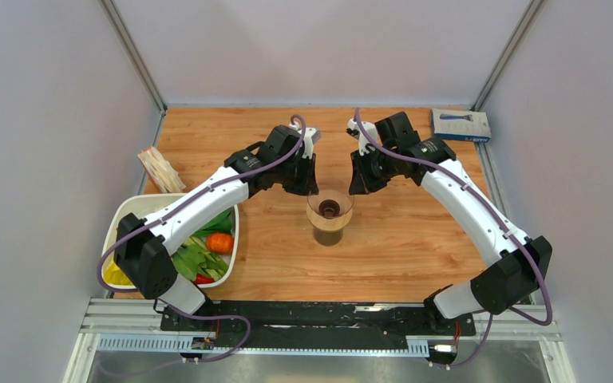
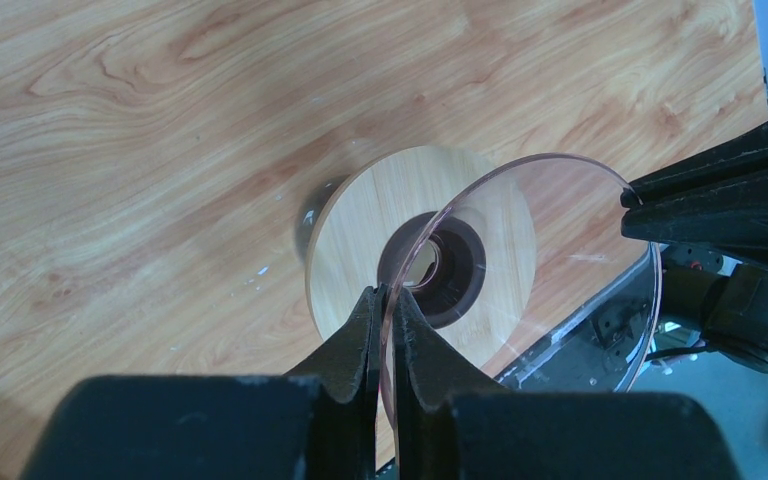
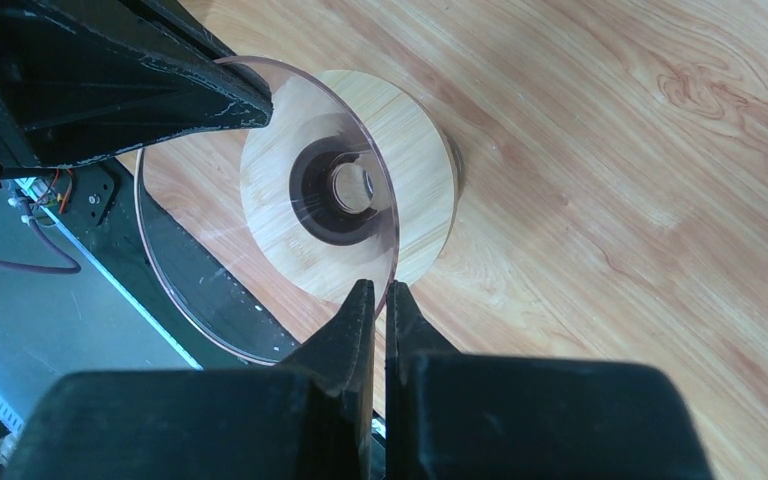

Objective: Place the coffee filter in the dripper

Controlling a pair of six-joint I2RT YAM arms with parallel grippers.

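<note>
Light wooden tabletop [image 1: 415, 247] with visible grain, enclosed on three sides by plain pale grey panels, back wall [image 1: 319, 48], left wall [image 1: 32, 120], right wall [image 1: 591, 120], metal corner posts [image 1: 133, 52] at rear, aluminium rail [image 1: 120, 315] along near edge, lighting even and diffuse, shadows soft

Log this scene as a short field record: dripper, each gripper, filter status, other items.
dripper: tan ring base under clear cone, mid-table
left gripper: shut on coffee filter rim
right gripper: shut on coffee filter rim, opposite side
coffee filter: clear cone, held at the dripper by both grippers
tray: white, holds vegetables, left side of table
blue box: far right corner
</note>
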